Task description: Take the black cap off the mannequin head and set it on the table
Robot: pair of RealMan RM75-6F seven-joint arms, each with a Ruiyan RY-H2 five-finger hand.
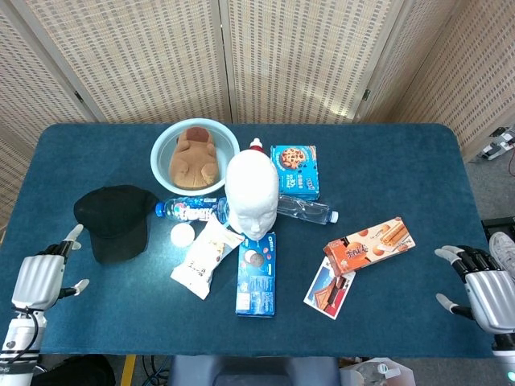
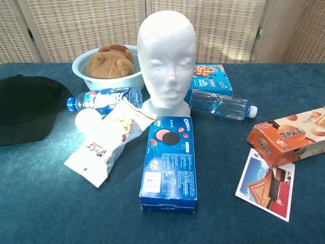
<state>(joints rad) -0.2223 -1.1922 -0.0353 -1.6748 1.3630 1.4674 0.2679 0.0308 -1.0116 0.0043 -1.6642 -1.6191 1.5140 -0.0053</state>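
The black cap (image 1: 115,221) lies flat on the blue table (image 1: 386,169) at the left, also seen at the chest view's left edge as the cap (image 2: 25,109). The white mannequin head (image 1: 251,195) stands bare in the middle, facing the front edge; the chest view shows this head (image 2: 166,58) upright. My left hand (image 1: 39,277) hovers near the front left corner, fingers spread and empty, clear of the cap. My right hand (image 1: 485,291) is at the front right edge, fingers apart, holding nothing. Neither hand shows in the chest view.
A light blue bowl (image 1: 165,145) with a brown plush stands behind the head. Around the head lie a water bottle (image 1: 190,210), a clear bottle (image 1: 306,211), a snack bag (image 1: 203,259), an Oreo box (image 1: 257,273), a cookie box (image 1: 294,170), an orange box (image 1: 369,244) and a postcard (image 1: 328,289).
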